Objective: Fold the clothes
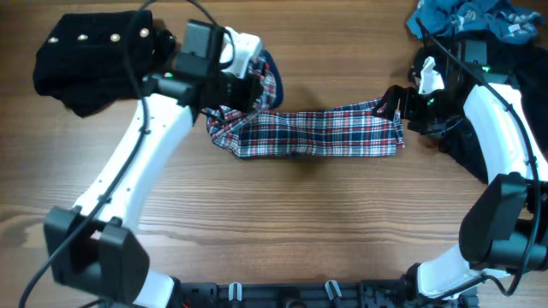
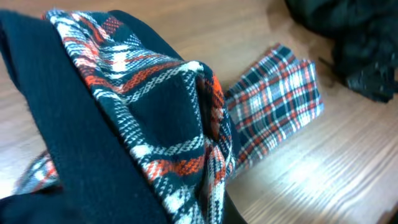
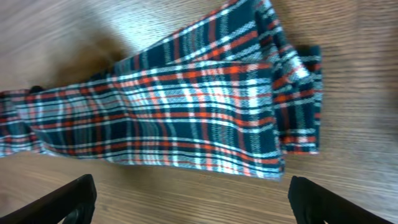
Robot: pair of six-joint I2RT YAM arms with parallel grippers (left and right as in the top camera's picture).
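The red, navy and white plaid garment [image 1: 325, 133] lies as a long folded strip across the table's middle. My left gripper [image 1: 255, 90] is shut on its left end and holds that end lifted. In the left wrist view the raised plaid [image 2: 155, 87] and its navy inner side fill the left and middle of the frame and hide the fingers. My right gripper [image 1: 399, 107] is open and empty just off the strip's right end. In the right wrist view the plaid [image 3: 186, 112] lies beyond the spread fingers [image 3: 189, 186].
A black garment with pale studs [image 1: 86, 51] lies at the back left. A blue garment [image 1: 471, 17] is bunched at the back right. Another black garment [image 1: 458, 141] lies under the right arm and shows in the left wrist view [image 2: 354, 43].
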